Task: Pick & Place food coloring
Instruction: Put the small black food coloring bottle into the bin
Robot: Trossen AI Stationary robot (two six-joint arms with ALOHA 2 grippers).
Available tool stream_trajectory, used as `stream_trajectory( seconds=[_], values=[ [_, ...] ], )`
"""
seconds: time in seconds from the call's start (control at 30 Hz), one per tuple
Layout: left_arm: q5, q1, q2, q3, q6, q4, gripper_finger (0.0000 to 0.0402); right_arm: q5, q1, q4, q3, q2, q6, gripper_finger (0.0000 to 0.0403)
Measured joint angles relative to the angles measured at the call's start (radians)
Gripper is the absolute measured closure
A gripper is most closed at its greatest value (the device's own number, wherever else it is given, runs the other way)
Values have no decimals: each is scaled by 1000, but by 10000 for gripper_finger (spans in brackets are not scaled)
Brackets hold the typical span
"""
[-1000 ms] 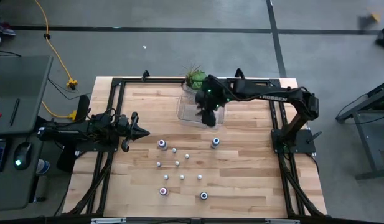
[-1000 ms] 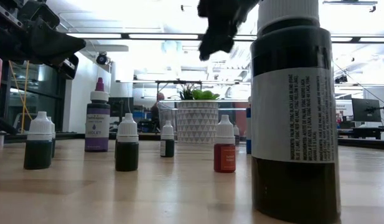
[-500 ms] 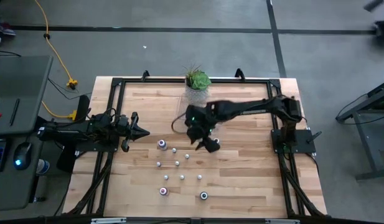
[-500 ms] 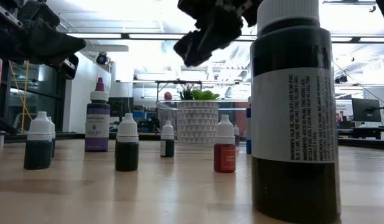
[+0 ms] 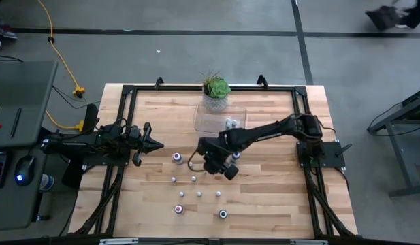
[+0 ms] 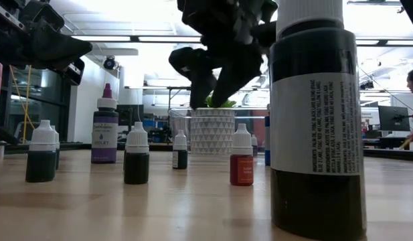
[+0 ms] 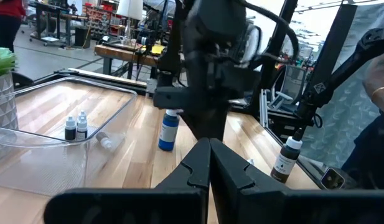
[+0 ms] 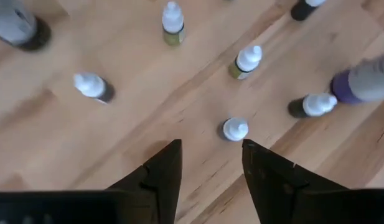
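Now reaching: right gripper (image 8: 207,163), fingers apart and empty, above a white-capped bottle (image 8: 235,129) on the tabletop (image 8: 148,118); next, descend and close.

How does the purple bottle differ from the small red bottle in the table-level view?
The purple bottle is clearly taller than the red bottle. The purple bottle has a purple pointed cap, while the red bottle has a white one. The purple bottle stands farther back and to the left, and the red bottle is nearer the camera. Both stand upright on the wooden table.
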Motion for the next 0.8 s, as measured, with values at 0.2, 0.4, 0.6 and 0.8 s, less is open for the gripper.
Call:
stream_trajectory(
  seconds=[0.2,0.4,0.6,0.8],
  values=[
    [0,0,0,0,0,0,401,88,13,100,0,36,-19,241],
    [0,0,0,0,0,0,401,103,14,121,0,65,39,240],
    [0,0,0,0,0,0,401,72,14,121,0,80,63,240],
    [0,0,0,0,0,0,401,65,14,150,0,110,67,240]
  ],
)
